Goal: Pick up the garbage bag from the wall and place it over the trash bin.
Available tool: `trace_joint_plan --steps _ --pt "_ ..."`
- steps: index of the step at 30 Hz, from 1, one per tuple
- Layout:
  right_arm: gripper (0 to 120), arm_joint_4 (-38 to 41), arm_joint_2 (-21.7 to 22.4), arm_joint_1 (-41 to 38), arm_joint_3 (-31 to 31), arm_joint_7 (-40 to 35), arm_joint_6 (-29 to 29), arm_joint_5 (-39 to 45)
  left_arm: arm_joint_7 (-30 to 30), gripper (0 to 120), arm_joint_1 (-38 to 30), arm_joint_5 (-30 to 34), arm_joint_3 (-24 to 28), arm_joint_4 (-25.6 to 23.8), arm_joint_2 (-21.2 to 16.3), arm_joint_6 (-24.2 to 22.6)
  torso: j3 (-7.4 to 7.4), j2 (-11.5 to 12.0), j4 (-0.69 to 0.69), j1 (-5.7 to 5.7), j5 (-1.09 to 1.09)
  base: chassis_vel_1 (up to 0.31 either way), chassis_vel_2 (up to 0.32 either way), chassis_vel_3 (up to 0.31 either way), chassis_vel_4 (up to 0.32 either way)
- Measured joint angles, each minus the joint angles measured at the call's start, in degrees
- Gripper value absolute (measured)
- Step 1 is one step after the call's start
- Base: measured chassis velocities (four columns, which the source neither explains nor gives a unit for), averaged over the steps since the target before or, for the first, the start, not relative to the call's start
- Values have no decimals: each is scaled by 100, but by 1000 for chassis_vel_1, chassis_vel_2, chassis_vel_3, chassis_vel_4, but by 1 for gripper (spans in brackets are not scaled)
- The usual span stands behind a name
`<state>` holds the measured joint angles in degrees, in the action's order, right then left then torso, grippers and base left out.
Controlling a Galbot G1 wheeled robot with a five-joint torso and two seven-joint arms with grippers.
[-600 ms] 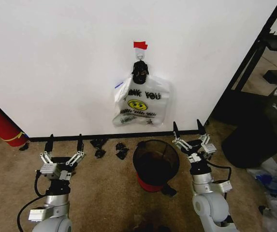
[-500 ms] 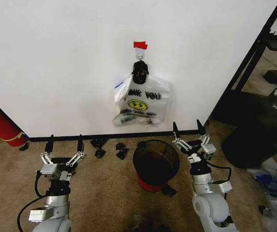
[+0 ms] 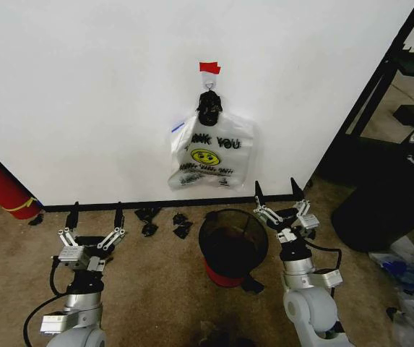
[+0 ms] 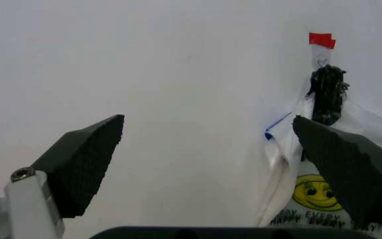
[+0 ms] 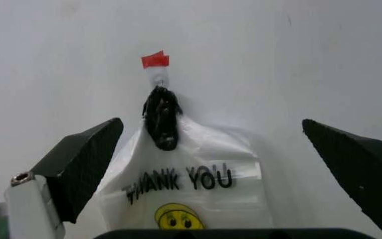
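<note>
Right gripper [image 3: 277, 193], jaws spread and empty, is pointing at the bag [image 3: 210, 157] hanging on the wall [image 3: 84, 94]; I'm judging it light, flimsy, best pinched at the bunched black top.

Both arms point forward, the left gripper [image 3: 95, 215] and right gripper [image 3: 275, 193] with jaws spread wide, nothing between them.

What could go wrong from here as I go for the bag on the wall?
1. The bag hangs by a knotted black tie on a small hook; pulling outward rather than lifting could tear the thin plastic or the hook's red tape.
2. The bin stands directly below, beside the open right end effector; the arm could tip it.
3. The left end effector, open and low, risks grazing the wall.
</note>
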<state>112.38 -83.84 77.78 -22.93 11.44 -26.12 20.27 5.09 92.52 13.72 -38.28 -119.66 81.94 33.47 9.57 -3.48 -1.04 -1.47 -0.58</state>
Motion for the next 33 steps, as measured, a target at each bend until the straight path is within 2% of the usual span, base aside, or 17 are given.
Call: trace_joint_plan --steps 6,12,13,17,22,26,27,28,33 --pt "100 -451 152 -540 502 -455 116 503 -33 100 -17 9 -37 44 -52 2 0 0 -1 0 0 0 0 0 0" --pt "100 -1429 193 -1793 1064 -706 87 967 -76 100 -73 -20 -38 143 -69 -4 1 0 2 0 0 0 0 0 0" --pt "100 -1429 193 -1793 1064 -706 87 967 -76 100 -73 -20 -38 143 -69 -4 1 0 2 0 0 0 0 0 0" --pt "100 -2449 -31 -2864 1403 -784 -103 1039 -150 100 -179 -25 -73 267 -119 -26 1 0 1 -1 -1 0 0 0 0" --pt "100 -3095 -266 -3532 1550 -703 -197 863 -227 100 -212 -17 -99 326 -198 -67 1 0 2 -1 -1 0 0 0 0" --pt "90 -3419 -411 -3877 1616 -622 -220 771 -272 100 -232 35 -132 325 -292 -114 1 0 0 -1 -1 0 0 0 0" --pt "83 -3550 -460 -4004 1634 -609 -232 701 -283 100 -253 64 -145 324 -318 -125 1 0 1 -1 -1 0 0 0 0" --pt "83 -3550 -460 -4004 1634 -609 -232 701 -283 100 -253 64 -145 324 -318 -125 1 0 1 -1 -1 0 0 0 0" --pt "63 -4070 -590 -4429 1731 -604 -260 313 -332 100 -318 116 -149 324 -376 -152 1 0 0 -1 0 0 0 0 0"
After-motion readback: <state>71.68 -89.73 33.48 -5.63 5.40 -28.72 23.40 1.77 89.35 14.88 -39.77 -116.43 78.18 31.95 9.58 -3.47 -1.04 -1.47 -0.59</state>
